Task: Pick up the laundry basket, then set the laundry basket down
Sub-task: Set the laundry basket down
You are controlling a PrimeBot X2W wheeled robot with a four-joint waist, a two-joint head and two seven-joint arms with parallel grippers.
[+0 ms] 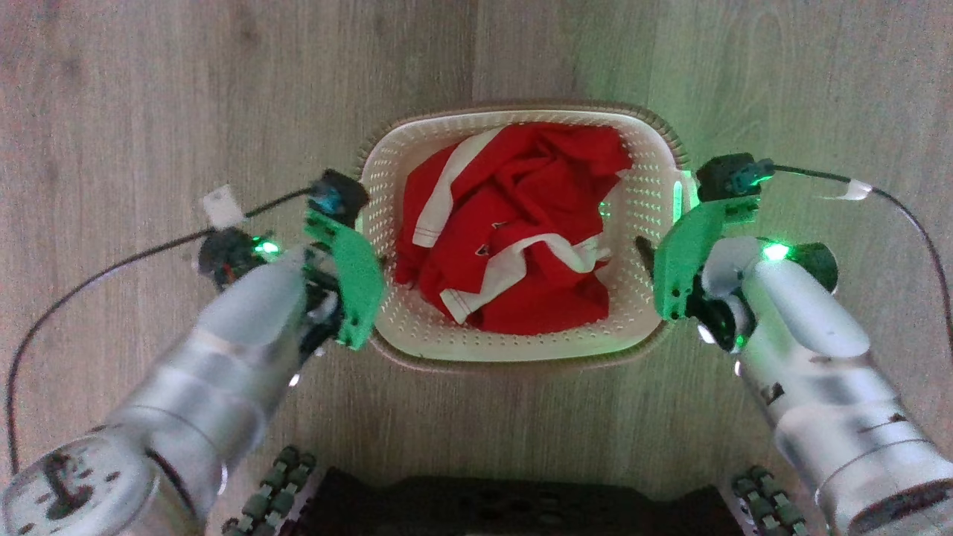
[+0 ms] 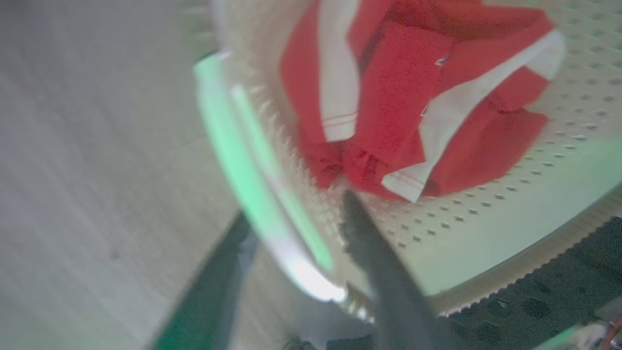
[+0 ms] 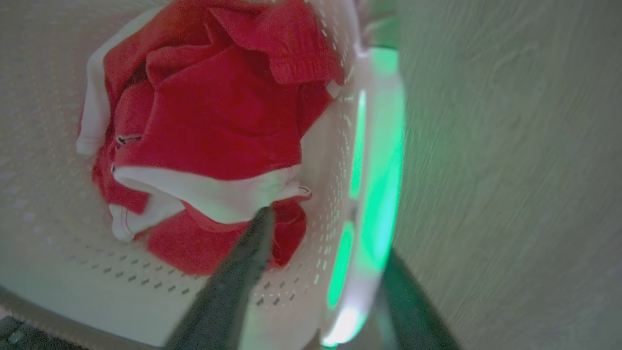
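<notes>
Both spread apart: left tool [image 2: 294,214] and right tool [image 3: 328,233], each straddling a side handle [image 3: 384,160] of the laundry basket [image 1: 521,346], red garment [image 1: 514,231] inboard.

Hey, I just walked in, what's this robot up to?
The robot has an arm at each side of the laundry basket, which holds a red and white garment, with wooden floor beneath. The left pincer and right pincer each straddle its side wall, one finger inside, one outside. Neither is clamped.
</notes>
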